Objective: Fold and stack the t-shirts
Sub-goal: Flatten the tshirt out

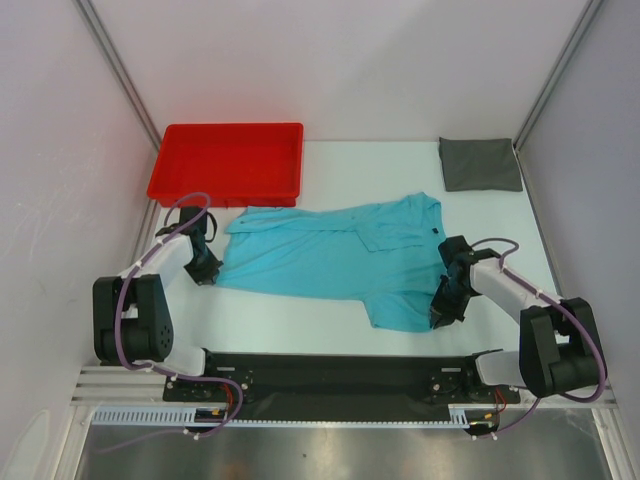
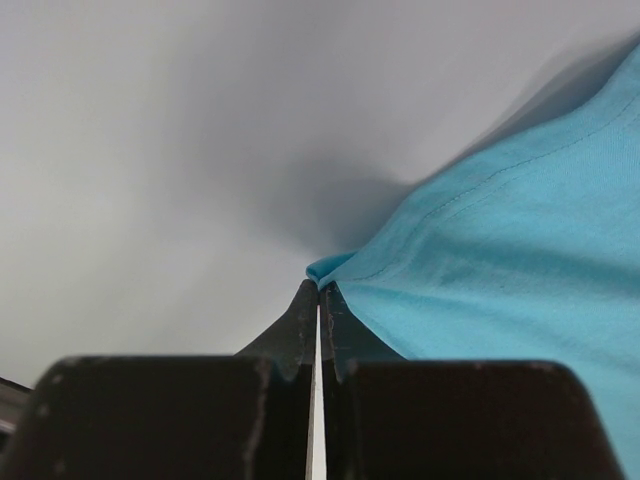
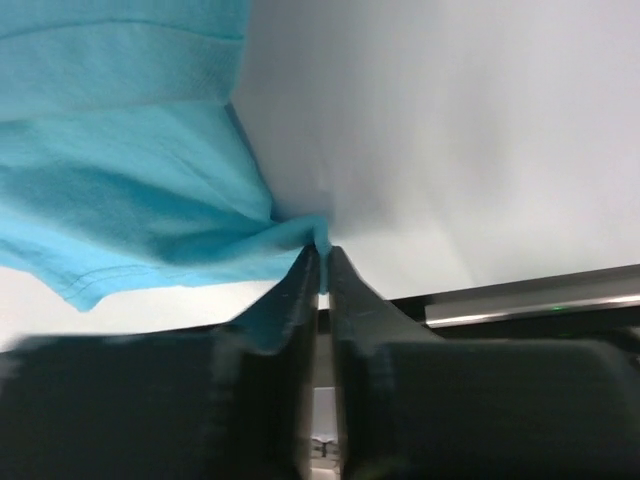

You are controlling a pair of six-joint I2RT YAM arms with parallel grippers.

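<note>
A turquoise t-shirt (image 1: 340,255) lies spread across the middle of the table. My left gripper (image 1: 207,270) is shut on the shirt's left corner (image 2: 330,268); the cloth bunches at the fingertips. At the shirt's lower right edge, my right gripper (image 1: 438,312) is shut on a pinch of turquoise cloth (image 3: 320,235), drawn into a small fold between its jaws. A dark grey t-shirt (image 1: 480,163) sits folded into a rectangle at the far right corner, away from both grippers.
A red plastic tray (image 1: 228,163) stands at the back left, just behind the left gripper. White walls close in both sides of the table. A black rail (image 1: 330,375) runs along the near edge between the arm bases.
</note>
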